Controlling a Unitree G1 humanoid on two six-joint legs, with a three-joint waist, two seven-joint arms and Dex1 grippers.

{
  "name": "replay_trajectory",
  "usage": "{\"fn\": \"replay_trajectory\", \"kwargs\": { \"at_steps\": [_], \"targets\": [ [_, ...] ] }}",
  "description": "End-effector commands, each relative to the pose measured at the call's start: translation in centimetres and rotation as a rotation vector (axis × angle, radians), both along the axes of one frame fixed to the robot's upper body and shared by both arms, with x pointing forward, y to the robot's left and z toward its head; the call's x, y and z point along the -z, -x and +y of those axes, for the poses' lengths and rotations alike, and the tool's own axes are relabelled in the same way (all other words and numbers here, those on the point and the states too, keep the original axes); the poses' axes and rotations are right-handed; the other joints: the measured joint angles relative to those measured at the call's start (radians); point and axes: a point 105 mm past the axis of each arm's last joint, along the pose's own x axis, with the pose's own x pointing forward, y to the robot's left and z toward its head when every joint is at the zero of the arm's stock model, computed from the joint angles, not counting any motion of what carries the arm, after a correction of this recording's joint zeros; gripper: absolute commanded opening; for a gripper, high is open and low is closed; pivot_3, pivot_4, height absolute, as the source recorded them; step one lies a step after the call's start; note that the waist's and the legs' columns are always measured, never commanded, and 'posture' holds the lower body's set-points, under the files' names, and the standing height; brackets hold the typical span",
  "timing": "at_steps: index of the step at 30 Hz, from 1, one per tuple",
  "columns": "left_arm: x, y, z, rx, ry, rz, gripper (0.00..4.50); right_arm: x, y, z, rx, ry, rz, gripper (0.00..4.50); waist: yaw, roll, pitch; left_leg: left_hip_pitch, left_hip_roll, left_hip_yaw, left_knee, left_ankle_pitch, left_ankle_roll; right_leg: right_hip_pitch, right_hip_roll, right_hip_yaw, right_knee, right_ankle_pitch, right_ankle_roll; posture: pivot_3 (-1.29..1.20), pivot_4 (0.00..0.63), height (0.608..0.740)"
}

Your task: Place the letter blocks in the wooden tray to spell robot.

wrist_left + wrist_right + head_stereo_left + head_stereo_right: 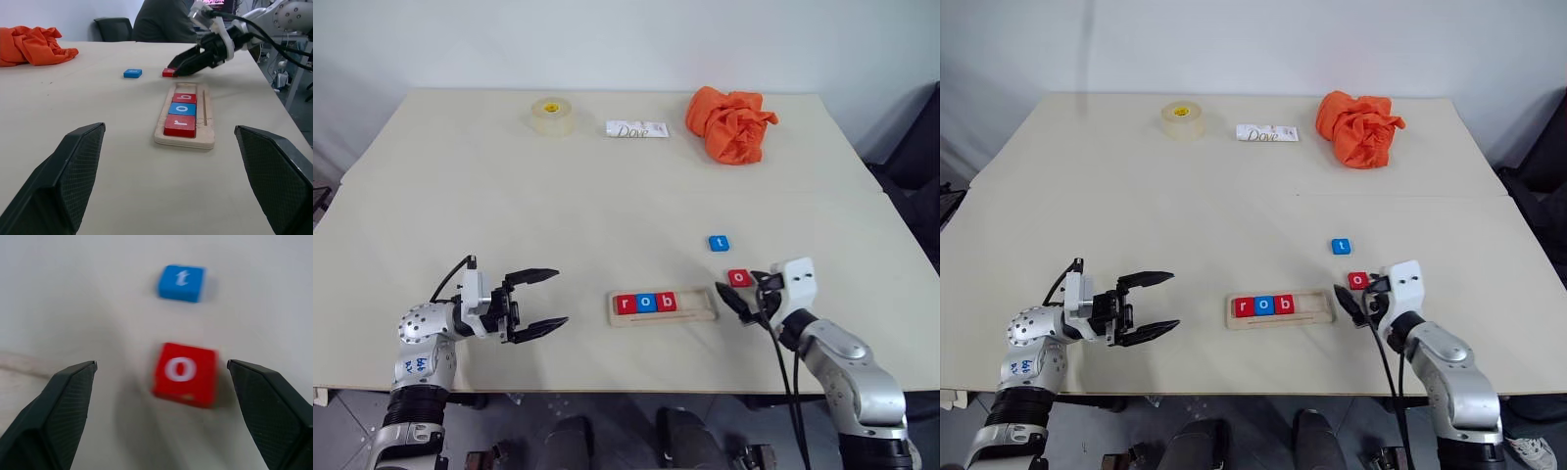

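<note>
The wooden tray (664, 306) lies near the table's (509, 215) front edge, holding a red r (626, 304), blue o (647, 303) and red b (668, 302) at its left end. A red o block (185, 373) rests just right of the tray, with the blue t block (719, 243) beyond it. The right end effector (748, 297), fingers spread, straddles the red o. The left end effector (539, 301) hovers spread, left of the tray.

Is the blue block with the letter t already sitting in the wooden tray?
No, the blue t block lies on the table beyond the wooden tray, which holds r, o and b.
</note>
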Motion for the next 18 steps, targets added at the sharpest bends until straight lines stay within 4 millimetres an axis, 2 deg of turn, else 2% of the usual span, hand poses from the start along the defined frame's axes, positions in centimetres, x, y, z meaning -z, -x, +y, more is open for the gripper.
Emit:
{"fn": "replay_trajectory", "kwargs": {
  "at_steps": [1, 8, 9, 11, 18],
  "targets": [
    [-0.7, 0.2, 0.0, 0.003, -0.001, -0.029, 4.50, 0.1, -0.3, -0.1, 0.051, 0.021, -0.016, 4.47, 0.000, 0.000, 0.000, 0.000, 0.000, 0.000, 0.000, 0.000, 0.000, 0.000, 0.000, 0.000, 0.000, 0.000, 0.000, 0.00, 0.150, 0.740],
    [-0.7, 0.5, 0.2, -0.002, -0.007, -0.025, 4.50, 0.9, -0.6, -0.8, 0.159, 0.013, -0.005, 4.47, 0.000, -0.001, 0.000, 0.000, 0.000, 0.000, 0.000, 0.000, 0.000, 0.000, 0.000, 0.000, 0.000, 0.000, 0.000, 0.00, 0.150, 0.740],
    [-0.7, 0.5, 0.2, -0.003, -0.008, -0.024, 4.50, 0.9, -0.6, -0.9, 0.170, 0.013, -0.003, 4.29, 0.000, -0.001, 0.000, 0.000, 0.000, 0.000, 0.000, 0.000, 0.000, 0.000, 0.000, 0.000, 0.000, 0.000, 0.000, 0.00, 0.150, 0.740],
    [-0.7, 0.5, 0.3, -0.004, -0.009, -0.023, 4.50, 1.0, -0.5, -0.9, 0.180, 0.014, -0.005, 3.86, 0.001, -0.001, -0.001, 0.000, 0.000, 0.000, 0.000, 0.000, 0.000, 0.000, 0.000, 0.000, 0.000, 0.000, 0.000, 0.00, 0.150, 0.740],
    [-0.7, 0.5, 0.1, 0.004, -0.009, -0.019, 4.50, -0.1, -0.3, -1.3, 0.202, 0.021, -0.041, 1.48, 0.000, -0.001, -0.001, 0.000, 0.000, 0.000, 0.000, 0.000, 0.000, 0.000, 0.000, 0.000, 0.000, 0.000, 0.000, 0.00, 0.150, 0.740]
  ]
}}
